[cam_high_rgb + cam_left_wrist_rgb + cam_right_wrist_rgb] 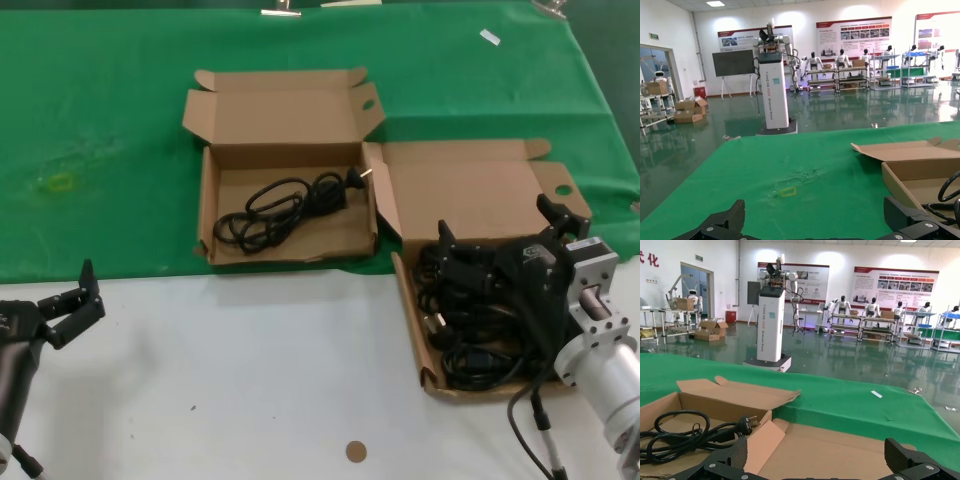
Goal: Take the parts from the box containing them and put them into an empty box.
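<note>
The box with the parts (411, 312) lies at the right, and a pile of black cables (478, 340) fills it. My right gripper (497, 222) hovers over the back of that pile, open and empty; its wrist view (817, 456) shows only the bare lid between the fingertips. The other box (208, 205), with a low front wall, lies at the centre and holds one coiled cable (285, 205) with its plug (355, 178). That cable also shows in the right wrist view (680, 436). My left gripper (72, 305) is open and empty at the near left.
Green cloth (100, 120) covers the far half of the table; the near half is white (250, 370). A small brown disc (355, 451) lies at the front. A white tag (489, 37) lies at the far right of the cloth.
</note>
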Tool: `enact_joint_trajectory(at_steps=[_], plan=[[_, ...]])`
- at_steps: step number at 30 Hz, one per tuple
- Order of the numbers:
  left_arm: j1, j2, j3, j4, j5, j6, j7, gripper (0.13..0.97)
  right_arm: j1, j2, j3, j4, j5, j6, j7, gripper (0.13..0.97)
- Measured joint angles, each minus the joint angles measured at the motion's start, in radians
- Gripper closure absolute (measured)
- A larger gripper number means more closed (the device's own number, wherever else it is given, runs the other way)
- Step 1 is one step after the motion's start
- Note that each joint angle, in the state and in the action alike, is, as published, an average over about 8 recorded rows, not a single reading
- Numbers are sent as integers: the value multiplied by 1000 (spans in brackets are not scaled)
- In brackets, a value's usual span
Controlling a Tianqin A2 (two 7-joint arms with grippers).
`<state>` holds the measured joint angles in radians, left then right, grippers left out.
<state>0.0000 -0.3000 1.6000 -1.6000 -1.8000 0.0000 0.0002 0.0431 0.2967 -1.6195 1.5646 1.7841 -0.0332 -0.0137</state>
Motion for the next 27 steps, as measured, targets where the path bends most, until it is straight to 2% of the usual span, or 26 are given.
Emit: enact_joint_trajectory(at_steps=[27], plan=[[0,0,0,0,0,0,0,132,0,0,0,0,0,0,0,129]])
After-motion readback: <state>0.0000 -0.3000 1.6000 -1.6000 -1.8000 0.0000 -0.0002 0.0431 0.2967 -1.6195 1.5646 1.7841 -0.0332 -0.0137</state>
